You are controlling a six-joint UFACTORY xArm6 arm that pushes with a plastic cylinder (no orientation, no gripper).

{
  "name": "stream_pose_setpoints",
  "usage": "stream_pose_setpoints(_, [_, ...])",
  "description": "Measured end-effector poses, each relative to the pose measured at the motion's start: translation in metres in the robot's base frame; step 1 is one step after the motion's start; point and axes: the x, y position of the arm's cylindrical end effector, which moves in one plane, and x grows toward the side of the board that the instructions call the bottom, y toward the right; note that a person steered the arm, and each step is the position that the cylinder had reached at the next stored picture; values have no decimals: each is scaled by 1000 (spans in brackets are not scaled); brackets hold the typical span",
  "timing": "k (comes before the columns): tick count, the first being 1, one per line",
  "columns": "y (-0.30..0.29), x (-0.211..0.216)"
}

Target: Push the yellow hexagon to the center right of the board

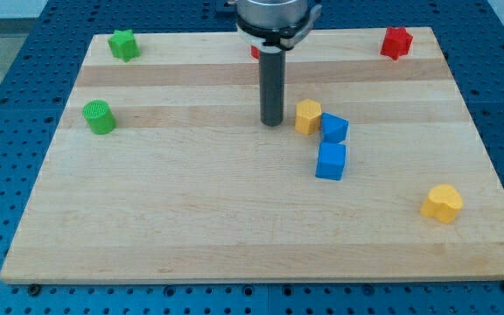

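The yellow hexagon (308, 115) sits on the wooden board (191, 201) a little right of centre, in the upper half. My tip (272, 122) rests on the board just to the hexagon's left, with a small gap between them. A blue block (334, 129) touches the hexagon's right lower side, and a blue cube (331, 162) sits just below that one.
A yellow heart-like block (442, 203) lies at the lower right. A red star-like block (396, 42) is at the top right; a small red block (255, 52) peeks from behind the rod. A green star (123, 44) is top left, a green cylinder (99, 116) at left.
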Motion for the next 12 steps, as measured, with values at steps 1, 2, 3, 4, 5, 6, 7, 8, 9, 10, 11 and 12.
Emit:
stream_pose_setpoints(1, [25, 0])
stream_pose_setpoints(2, [50, 4])
stream_pose_setpoints(3, [75, 7])
stream_pose_setpoints(4, [77, 0])
stream_pose_setpoints(5, [77, -17])
stream_pose_setpoints(6, [78, -20])
stream_pose_setpoints(7, [80, -21])
stream_pose_setpoints(8, [87, -21])
stream_pose_setpoints(9, [108, -22])
stream_pose_setpoints(10, [127, -22])
stream_pose_setpoints(11, [147, -22])
stream_pose_setpoints(12, [166, -22])
